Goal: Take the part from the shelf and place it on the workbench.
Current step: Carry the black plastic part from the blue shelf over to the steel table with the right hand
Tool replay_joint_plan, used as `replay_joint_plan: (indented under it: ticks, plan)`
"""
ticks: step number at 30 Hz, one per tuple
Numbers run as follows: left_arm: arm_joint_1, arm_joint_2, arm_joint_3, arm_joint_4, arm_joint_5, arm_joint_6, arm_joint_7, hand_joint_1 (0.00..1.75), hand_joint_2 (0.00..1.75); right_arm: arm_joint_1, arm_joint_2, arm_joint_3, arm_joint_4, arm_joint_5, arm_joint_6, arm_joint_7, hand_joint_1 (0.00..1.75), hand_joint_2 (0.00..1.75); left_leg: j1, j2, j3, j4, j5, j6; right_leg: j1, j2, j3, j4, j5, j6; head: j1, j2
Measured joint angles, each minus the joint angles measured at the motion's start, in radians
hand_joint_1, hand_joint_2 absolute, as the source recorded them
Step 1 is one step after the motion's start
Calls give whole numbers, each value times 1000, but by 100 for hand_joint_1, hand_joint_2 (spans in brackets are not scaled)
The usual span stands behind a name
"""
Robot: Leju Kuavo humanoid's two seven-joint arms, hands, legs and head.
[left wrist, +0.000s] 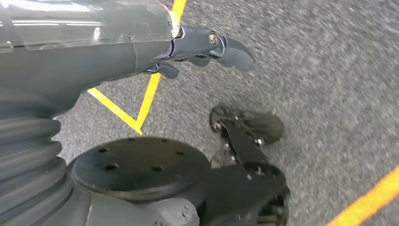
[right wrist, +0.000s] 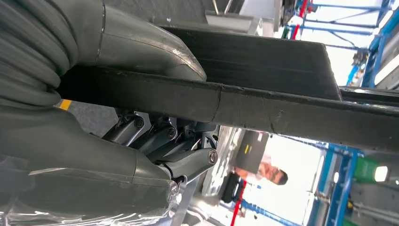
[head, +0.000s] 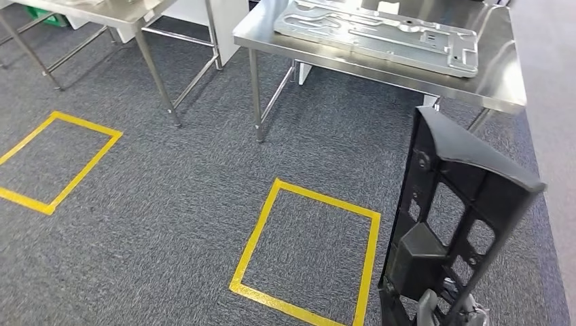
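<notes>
Black part (head: 456, 224) upright in right hand (right wrist: 155, 141), thumb and fingers clamped on its edge. Left hand (left wrist: 207, 47) hangs empty, fingers apart. Grey carpet (head: 190, 170), yellow tape squares (head: 306, 251); steel workbench (head: 499, 81) ahead carries metal plate (head: 380, 34).

Left robot hand (left wrist: 207, 47) empty, fingers loosely extended, above grey carpet (left wrist: 329, 70), yellow tape lines (left wrist: 141, 101)

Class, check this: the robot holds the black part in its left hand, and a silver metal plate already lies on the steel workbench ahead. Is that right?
Not quite: the right hand holds the black part, as the right wrist view shows. In the left wrist view the left hand hangs over the carpet, holding nothing. The silver plate does lie on the workbench.
</notes>
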Motion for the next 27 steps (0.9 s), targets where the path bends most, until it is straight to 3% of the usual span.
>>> replay_joint_plan:
  ticks: [1,3,4,6,8,10,11,12,13,15,17,19,20,22,23,25,26,27]
  plan:
    - [0,3,1,0,2,-5,0,0,175,-1,0,18,1,10,-22,0,175,175,-2,8,2,0,-3,-5,4,-8,9,-20,1,-6,-1,0]
    - [-2,10,2,0,4,-10,-3,0,175,-2,0,49,6,19,-55,0,175,175,-4,24,10,-3,-6,-14,7,10,7,-23,0,-15,-1,0]
    - [-3,13,2,0,5,-12,-5,0,175,-2,0,61,10,21,-66,0,175,175,-3,21,14,-1,-10,-20,3,19,9,-27,2,-19,-2,0]
    - [-3,19,3,0,6,-16,-12,0,175,-5,0,81,16,22,-77,0,175,175,-2,-20,-1,41,-41,-30,-5,39,11,-35,8,-29,-5,0]
    - [0,27,6,0,7,-21,-17,0,175,-11,0,102,22,23,-83,0,175,175,1,-68,-57,157,-102,-37,-8,59,11,-38,11,-36,-9,0]
    - [3,34,9,0,8,-24,-19,0,175,-16,0,121,29,23,-90,0,175,175,3,-79,-116,270,-136,-40,-8,84,11,-36,10,-38,-10,0]
    - [3,37,10,0,8,-24,-20,0,175,-16,-1,128,33,23,-92,0,175,175,4,-80,-127,281,-124,-42,-8,98,12,-35,10,-38,-10,0]
    - [3,40,11,0,8,-25,-20,0,175,-17,-1,133,37,23,-94,0,175,175,7,-82,-121,257,-94,-43,-9,112,13,-33,9,-37,-10,0]
    - [3,42,12,0,8,-25,-21,0,175,-18,-2,138,40,23,-94,0,175,175,10,-88,-101,201,-53,-43,-10,126,14,-30,7,-35,-10,0]
    - [3,45,14,0,7,-25,-21,0,175,-21,-4,148,44,22,-95,1,175,175,16,-131,-56,83,-1,-41,-12,151,11,-19,2,-25,-11,0]
    - [3,47,16,0,6,-25,-21,0,175,-25,-7,157,47,20,-100,3,175,175,17,-162,-38,34,7,-33,-12,171,1,-9,0,-11,-13,0]
    - [2,47,16,0,4,-28,-22,0,175,-27,-11,162,49,16,-109,9,175,175,14,-149,-37,31,9,-20,-15,189,-6,-10,4,1,-15,0]
    - [1,47,16,0,3,-30,-24,0,175,-27,-13,163,51,15,-114,12,175,175,14,-139,-36,28,11,-13,-16,184,-9,-7,2,5,-15,0]
    - [0,48,16,0,1,-36,-28,0,175,-29,-17,165,55,15,-121,17,175,175,15,-116,-35,22,17,1,-14,139,-33,43,-29,13,-10,0]
    - [1,48,17,0,1,-38,-29,0,175,-31,-18,166,57,16,-124,18,175,175,14,-102,-36,21,18,5,-12,107,-60,98,-60,15,-6,0]
    - [5,48,17,0,1,-41,-29,0,175,-36,-21,169,61,16,-127,20,175,175,10,-73,-37,21,17,9,-11,77,-122,223,-115,18,-3,0]
    - [6,48,17,0,1,-41,-29,0,175,-36,-22,170,63,16,-127,20,175,175,8,-59,-37,21,16,10,-11,71,-139,257,-121,17,-3,0]
    - [6,48,17,0,1,-41,-29,0,175,-35,-23,170,64,16,-128,21,175,175,6,-46,-37,21,15,10,-11,68,-137,254,-109,15,-3,0]
